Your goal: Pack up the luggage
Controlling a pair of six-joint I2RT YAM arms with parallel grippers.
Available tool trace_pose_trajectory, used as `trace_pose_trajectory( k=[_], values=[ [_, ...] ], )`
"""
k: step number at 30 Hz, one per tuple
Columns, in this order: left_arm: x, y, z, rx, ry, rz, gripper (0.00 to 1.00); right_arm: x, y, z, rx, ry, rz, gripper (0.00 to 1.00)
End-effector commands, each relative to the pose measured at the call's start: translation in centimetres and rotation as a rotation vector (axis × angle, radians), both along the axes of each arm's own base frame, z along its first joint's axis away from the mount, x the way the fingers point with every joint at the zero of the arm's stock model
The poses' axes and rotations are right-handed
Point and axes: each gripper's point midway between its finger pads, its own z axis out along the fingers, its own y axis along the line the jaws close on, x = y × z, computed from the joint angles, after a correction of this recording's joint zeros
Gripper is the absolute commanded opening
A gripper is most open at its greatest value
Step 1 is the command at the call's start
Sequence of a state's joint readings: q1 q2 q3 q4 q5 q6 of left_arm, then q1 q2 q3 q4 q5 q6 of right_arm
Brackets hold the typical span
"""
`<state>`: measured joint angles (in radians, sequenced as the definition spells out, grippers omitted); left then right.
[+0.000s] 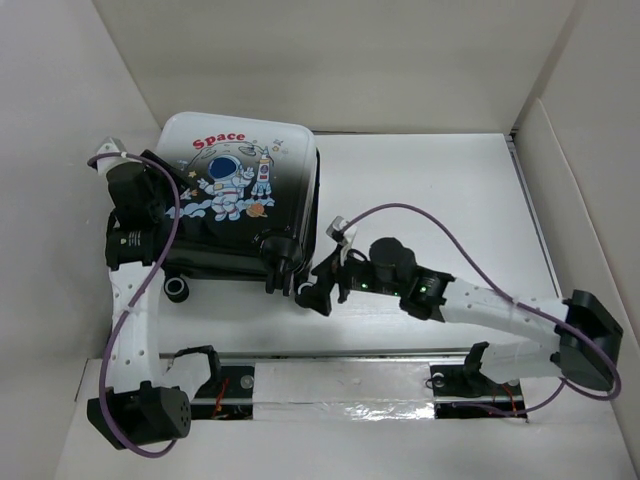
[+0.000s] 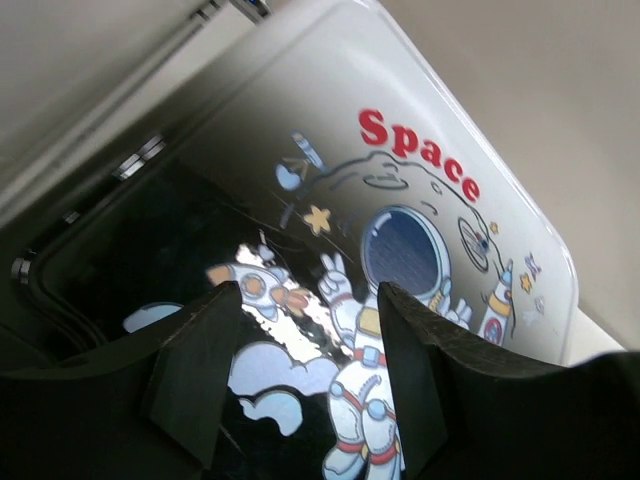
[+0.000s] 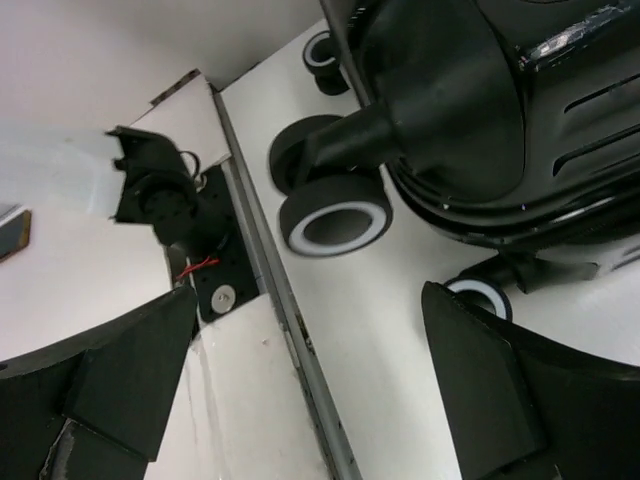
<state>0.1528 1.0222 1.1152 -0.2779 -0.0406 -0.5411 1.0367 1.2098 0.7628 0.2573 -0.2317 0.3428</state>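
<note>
The luggage [image 1: 240, 190] lies flat and closed at the back left of the table, astronaut and red "Space" print facing up, black caster wheels [image 1: 178, 288] toward me. My left gripper [image 1: 152, 170] is open and empty just above the lid's left part; in the left wrist view [image 2: 308, 292] its fingers frame the astronaut print [image 2: 400, 250]. My right gripper [image 1: 315, 290] is open and empty, low by the case's near right corner. In the right wrist view [image 3: 308, 297] a wheel [image 3: 335, 215] sits ahead of it and another [image 3: 480, 295] is close to the right finger.
A metal rail [image 1: 340, 355] runs along the table's near edge, with the arm bases behind it. White enclosure walls stand on the left, back and right. Bare white tabletop [image 1: 430, 190] lies to the right of the case.
</note>
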Motion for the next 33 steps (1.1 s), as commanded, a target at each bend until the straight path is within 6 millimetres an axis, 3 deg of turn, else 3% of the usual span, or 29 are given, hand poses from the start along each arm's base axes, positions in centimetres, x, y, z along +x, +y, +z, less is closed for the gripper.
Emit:
trace_pose_trajectory(
  k=[1,2,8,10,13,14,17,18,20,21,22,23,24,26,28,29,30,32,33],
  values=[
    [-0.7,2.4,3.8,0.089,-0.069,0.113,0.55,2.2,2.8,2.3,0.096,0.032,-0.059,1.00],
    [-0.5,2.1,4.0,0.085,-0.076,0.092,0.55,2.2,3.8,1.1,0.084,0.060,-0.037,1.00],
    [0.0,1.3,2.4,0.064,-0.070,0.051,0.55,2.9,5.4,2.0,0.198,0.137,-0.063,1.00],
    [0.2,1.4,1.9,0.065,-0.059,0.052,0.55,3.6,6.1,1.2,0.199,0.173,-0.089,1.00],
    [0.2,1.6,2.1,0.077,-0.059,0.061,0.55,3.1,7.4,0.5,0.228,0.223,-0.034,1.00],
    [0.1,1.7,2.3,0.082,-0.062,0.065,0.55,3.1,7.7,1.5,0.283,0.209,-0.019,1.00],
    [0.2,1.6,2.2,0.079,-0.063,0.056,0.55,2.2,8.2,2.0,0.344,0.235,0.041,1.00],
    [0.3,1.5,2.0,0.075,-0.061,0.054,0.55,2.3,8.2,2.2,0.356,0.233,0.033,0.94],
    [0.4,1.5,1.6,0.074,-0.053,0.055,0.55,3.1,7.7,2.1,0.362,0.231,0.008,0.70],
    [0.4,1.6,1.6,0.076,-0.053,0.059,0.55,3.2,7.4,2.0,0.362,0.231,-0.008,0.48],
    [0.3,1.7,1.5,0.077,-0.053,0.062,0.55,4.3,6.5,1.9,0.369,0.224,-0.046,0.39],
    [0.3,1.7,1.4,0.078,-0.051,0.062,0.55,4.5,5.3,3.1,0.402,0.203,-0.067,0.30],
    [0.2,1.6,1.5,0.077,-0.056,0.061,0.55,5.7,3.6,1.8,0.380,0.195,-0.128,0.27],
    [0.3,1.5,1.4,0.073,-0.060,0.054,0.55,6.8,1.2,1.0,0.344,0.180,-0.196,0.18],
    [0.5,1.2,1.1,0.060,-0.056,0.042,0.55,7.6,-1.9,1.5,0.321,0.126,-0.248,0.17],
    [0.5,1.1,1.0,0.055,-0.054,0.037,0.55,9.3,-4.2,0.2,0.263,0.140,-0.323,0.16],
    [0.5,1.0,1.0,0.053,-0.054,0.031,0.55,9.4,-6.1,1.8,0.280,0.102,-0.349,0.15],
    [0.5,0.8,1.1,0.051,-0.059,0.018,0.55,11.4,-10.4,0.2,0.180,0.072,-0.448,0.15],
    [0.5,0.7,0.9,0.050,-0.056,0.018,0.55,11.3,-11.8,1.2,0.173,0.042,-0.463,0.16]
  ],
)
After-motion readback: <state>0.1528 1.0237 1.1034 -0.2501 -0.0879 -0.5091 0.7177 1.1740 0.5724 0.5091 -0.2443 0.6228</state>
